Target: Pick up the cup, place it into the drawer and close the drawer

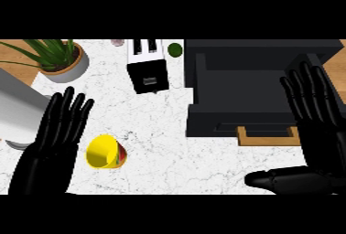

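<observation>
The white marbled counter (162, 128) fills most of the head view, with a strip of wooden surface showing at its upper left and upper right corners. On its right half stands the black drawer unit (236, 109), its top open to view and a wooden handle (267, 137) sticking out from its front face toward the robot.

The right hand (321, 132) lies over the right end of that unit, fingers straight and spread, thumb stretched out to the left below the handle; it holds nothing. The left hand (57, 132) shows at the left side, fingers straight and slightly apart, pointing away from the robot, also holding nothing.

A grey slab-like object (17, 109) runs in from the left edge, partly behind the left hand. A potted plant (57, 59) sits at the upper left. A toaster (147, 66), black below and white above, stands near the top centre.

The yellow cup (106, 152) stands upright on the counter just right of the left hand, well apart from the drawer unit. A small green round object (175, 49) rests just beside the toaster.
</observation>
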